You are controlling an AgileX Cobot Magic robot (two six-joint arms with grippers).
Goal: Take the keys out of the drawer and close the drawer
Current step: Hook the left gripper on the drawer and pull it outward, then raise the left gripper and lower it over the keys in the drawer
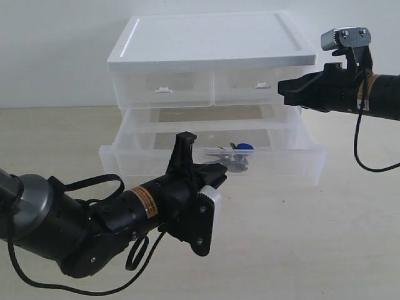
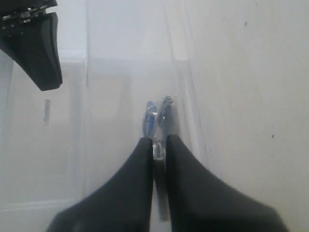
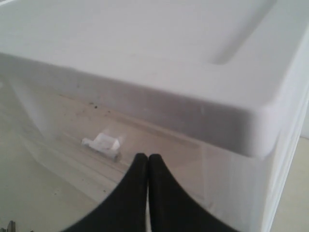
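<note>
Both closed: left gripper (image 2: 157, 141) low, right gripper (image 3: 147, 157) higher.

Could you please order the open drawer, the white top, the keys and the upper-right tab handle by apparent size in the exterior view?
1. The drawer and the white top look alike; the drawer sits nearer, so unranked.
2. The keys.
3. The tab handle.

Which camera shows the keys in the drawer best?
The exterior view: the keys sit in the open drawer, blue head plain. The left wrist view shows them close but blurred; the right wrist view hardly shows them.
</note>
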